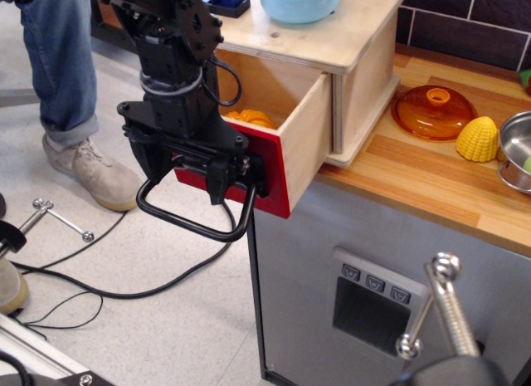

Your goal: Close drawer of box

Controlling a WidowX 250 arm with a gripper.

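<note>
I log: drawer point(292, 145) pulled out of box point(365, 70), my gripper point(187, 166) against its red front above the handle point(195, 220), fingers spread, grasping nothing.

The arm point(170, 62) is matte black throughout, with ribbed round joints, a looping black cable and blocky fingers point(220, 177).

orange lid point(433, 111), yellow corn point(478, 139), blue bowl point(299, 4)

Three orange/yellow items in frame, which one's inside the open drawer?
The orange piece visible over the red front of the drawer. The orange lid and yellow corn lie outside, on the counter right of the box.
</note>
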